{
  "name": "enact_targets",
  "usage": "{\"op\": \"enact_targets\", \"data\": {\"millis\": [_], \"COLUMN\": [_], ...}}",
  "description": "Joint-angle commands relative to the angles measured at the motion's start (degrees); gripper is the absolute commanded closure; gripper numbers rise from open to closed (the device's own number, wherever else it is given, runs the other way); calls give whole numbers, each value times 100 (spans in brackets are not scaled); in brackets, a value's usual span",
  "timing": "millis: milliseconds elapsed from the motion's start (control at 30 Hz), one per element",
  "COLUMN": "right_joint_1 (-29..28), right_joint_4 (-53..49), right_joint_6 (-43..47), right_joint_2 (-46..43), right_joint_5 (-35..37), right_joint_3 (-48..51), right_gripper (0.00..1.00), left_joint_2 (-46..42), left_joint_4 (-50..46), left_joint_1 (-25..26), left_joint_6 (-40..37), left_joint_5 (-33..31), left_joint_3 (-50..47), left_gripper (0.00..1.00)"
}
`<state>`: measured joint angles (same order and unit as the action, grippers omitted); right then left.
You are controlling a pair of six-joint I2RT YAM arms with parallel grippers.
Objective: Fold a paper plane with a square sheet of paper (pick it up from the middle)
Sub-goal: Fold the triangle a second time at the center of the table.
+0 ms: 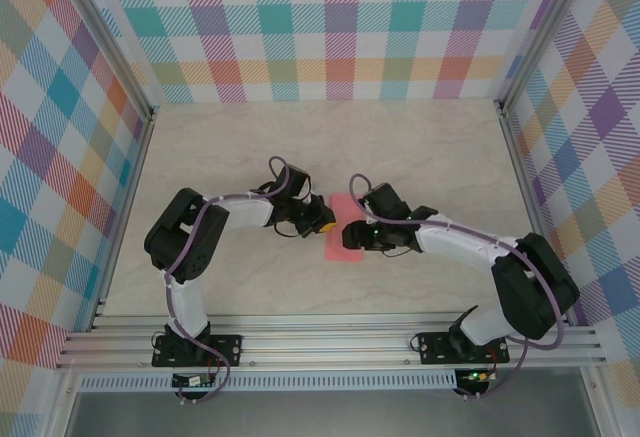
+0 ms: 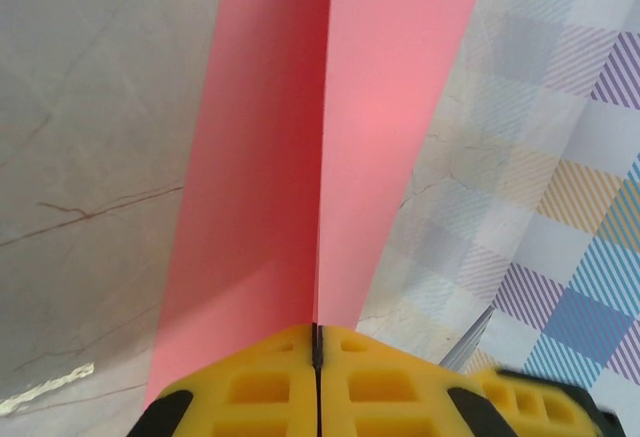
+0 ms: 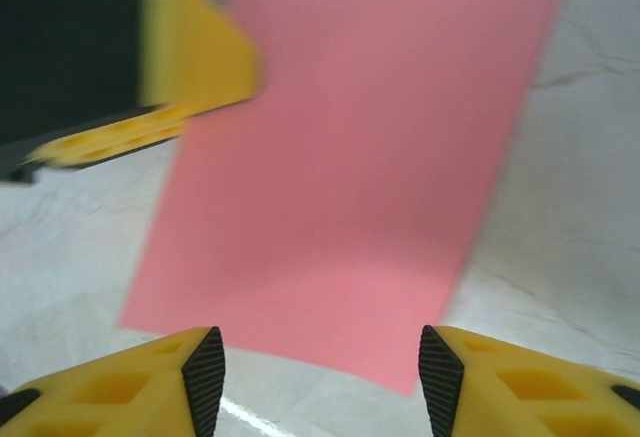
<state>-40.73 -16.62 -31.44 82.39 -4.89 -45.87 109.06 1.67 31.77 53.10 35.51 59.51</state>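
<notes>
The sheet of paper [image 1: 342, 243] lies near the middle of the table [image 1: 420, 147], between the two grippers. The left gripper [image 1: 324, 223] is at its 9 o'clock side and the right gripper [image 1: 360, 232] at its 3 o'clock side.

In the left wrist view, the left gripper [image 2: 318, 382] is fully closed and pinches the paper [image 2: 385, 107] at the near end of a crease. The crease runs straight away from the fingertips toward 12 o'clock. The part to the left of the crease is darker and the part to the right is lighter.

In the right wrist view, the right gripper [image 3: 322, 372] stands wide open and holds nothing. The near edge of the paper [image 3: 370, 157] lies just ahead of its fingertips, and the left gripper [image 3: 185, 77] touches the paper at about 10 o'clock.

From above, the paper is a narrow strip and its long axis goes from 12 to 6 o'clock. Toward 12 o'clock the table is bare up to the checked wall [image 1: 330, 27]. The side walls are well apart from the paper.
</notes>
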Motion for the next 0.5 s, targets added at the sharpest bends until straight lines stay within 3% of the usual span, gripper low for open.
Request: {"op": "enact_targets", "data": {"millis": [0, 233, 467], "right_joint_1": [-518, -1347, -1517], "right_joint_4": [156, 25, -242], "right_joint_6": [388, 472, 472], "right_joint_2": [-97, 332, 672], "right_joint_5": [727, 1568, 2205], "right_joint_3": [-93, -472, -781], "right_gripper": [38, 33, 38], "left_joint_2": [19, 27, -18], "left_joint_4": [-217, -238, -240], "left_joint_1": [-71, -66, -66], "left_joint_6": [-58, -47, -55], "left_joint_5": [103, 114, 148], "left_joint_3": [105, 123, 96], "left_gripper": [95, 95, 95]}}
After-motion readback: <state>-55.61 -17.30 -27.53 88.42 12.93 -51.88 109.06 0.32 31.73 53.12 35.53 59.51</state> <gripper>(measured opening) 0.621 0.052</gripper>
